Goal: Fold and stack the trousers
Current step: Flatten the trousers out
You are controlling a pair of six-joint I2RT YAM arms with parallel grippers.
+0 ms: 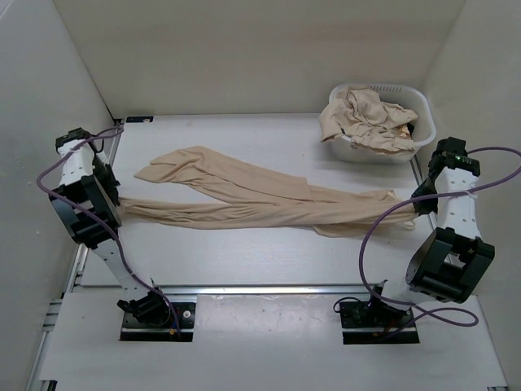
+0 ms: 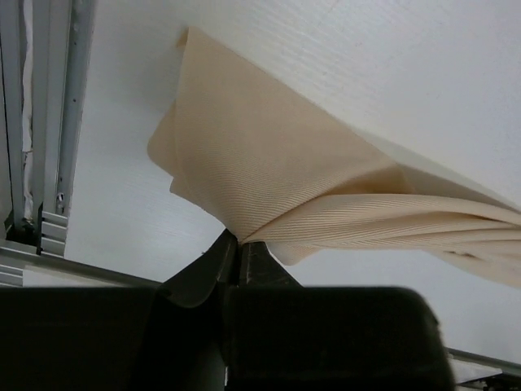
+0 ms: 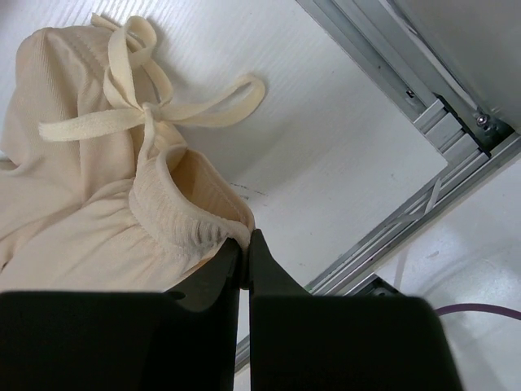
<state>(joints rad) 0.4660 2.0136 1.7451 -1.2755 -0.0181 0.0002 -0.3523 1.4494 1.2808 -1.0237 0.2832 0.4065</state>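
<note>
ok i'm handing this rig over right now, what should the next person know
Left gripper: shut on one leg end of the spread pair, at the table's left edge.
Right gripper: shut on its ribbed waistband, near the drawstring, at the right edge.
The pair lies stretched across the table, unfolded; its other leg end lies free.
More crumpled trousers sit in the white basket, far right corner.
Done: one pair laid out. Left: fold it, start a stack, then the basket's load.
</note>
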